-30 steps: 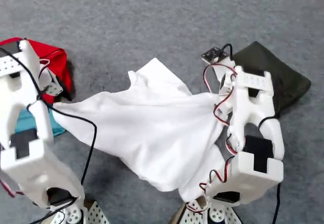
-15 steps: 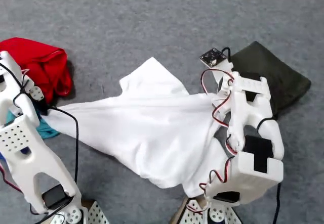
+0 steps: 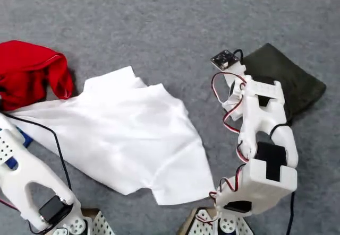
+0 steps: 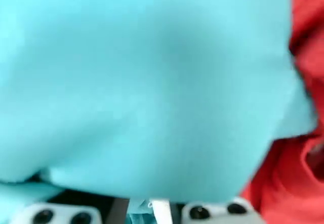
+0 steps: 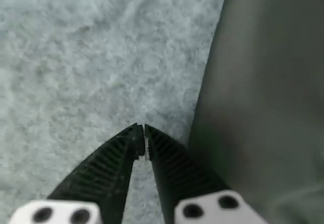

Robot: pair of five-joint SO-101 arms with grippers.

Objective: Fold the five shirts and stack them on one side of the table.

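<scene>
The right hand (image 5: 143,135) has its two black ribbed fingers (image 5: 109,168) pressed together at the tips with nothing between them. It is low over the grey tabletop (image 3: 159,28), just beside the edge of a dark green shirt (image 5: 268,82). In the high view that dark green shirt (image 3: 292,81) lies folded flat on the right side of the tabletop, and the white right arm (image 3: 263,139) stretches over its near corner.

The left hand (image 4: 154,210) is close against a teal shirt (image 4: 142,82), and whether it is apart or together cannot be told. A red shirt (image 4: 304,173) borders the teal cloth on one side.

From above, the white left arm (image 3: 21,176) stands at the near left corner of the tabletop. A white shirt (image 3: 127,134) lies loosely spread and wrinkled between the two arms, unfolded. One corner is drawn out in a taut point toward the left edge of the tabletop. There it runs just below the red shirt (image 3: 29,70), which lies bunched at the far left and touches the white cloth. The white shirt is well apart from the dark green one.
</scene>
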